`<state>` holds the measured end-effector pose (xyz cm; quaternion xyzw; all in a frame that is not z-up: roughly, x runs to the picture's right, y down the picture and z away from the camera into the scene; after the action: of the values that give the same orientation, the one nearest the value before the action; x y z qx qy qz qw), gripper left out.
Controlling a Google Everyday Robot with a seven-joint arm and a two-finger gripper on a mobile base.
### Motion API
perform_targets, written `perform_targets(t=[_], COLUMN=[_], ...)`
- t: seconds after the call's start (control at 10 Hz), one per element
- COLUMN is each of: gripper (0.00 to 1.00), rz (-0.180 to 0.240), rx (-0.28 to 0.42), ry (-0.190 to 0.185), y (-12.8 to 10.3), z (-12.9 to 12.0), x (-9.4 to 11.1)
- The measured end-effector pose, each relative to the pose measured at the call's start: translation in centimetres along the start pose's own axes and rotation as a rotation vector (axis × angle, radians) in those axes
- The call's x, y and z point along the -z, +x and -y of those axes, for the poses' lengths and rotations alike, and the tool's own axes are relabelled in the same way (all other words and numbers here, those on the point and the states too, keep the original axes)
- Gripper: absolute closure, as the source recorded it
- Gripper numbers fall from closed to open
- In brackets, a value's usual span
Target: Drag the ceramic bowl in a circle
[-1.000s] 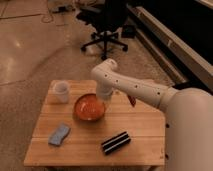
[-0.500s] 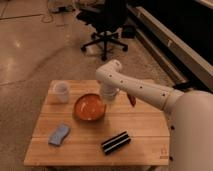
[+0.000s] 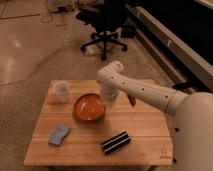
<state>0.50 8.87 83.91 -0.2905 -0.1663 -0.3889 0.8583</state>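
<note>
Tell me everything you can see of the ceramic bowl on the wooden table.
The ceramic bowl is wide, shallow and round, glossy orange-red inside with a darker rim, and looks glazed. It sits upright near the middle of the wooden table and looks empty. The white cup stands apart from it, to its upper left. The gripper is at the bowl's upper right rim; whether it touches the rim cannot be told.

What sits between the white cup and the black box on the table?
In the camera view, the ceramic bowl lies between the white cup and the black box; the gripper hangs by the bowl's right rim.
</note>
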Motion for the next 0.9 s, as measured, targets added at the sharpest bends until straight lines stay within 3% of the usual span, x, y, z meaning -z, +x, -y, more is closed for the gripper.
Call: perform_targets(t=[0.1, 0.4, 0.6, 0.8, 0.9], gripper=[0.58, 0.58, 0.58, 0.58, 0.58], rz=[-0.004, 0.001, -0.002, -0.005, 0.006], rx=[0.009, -0.048, -0.037, 0.042, 0.032], ry=[-0.013, 0.021, 0.007, 0.004, 0.007], y=[0.3, -0.3, 0.7, 0.6, 1.0], z=[-0.4, -0.4, -0.1, -0.6, -1.2], x=[0.0, -1.5, -1.1, -0.3, -0.4])
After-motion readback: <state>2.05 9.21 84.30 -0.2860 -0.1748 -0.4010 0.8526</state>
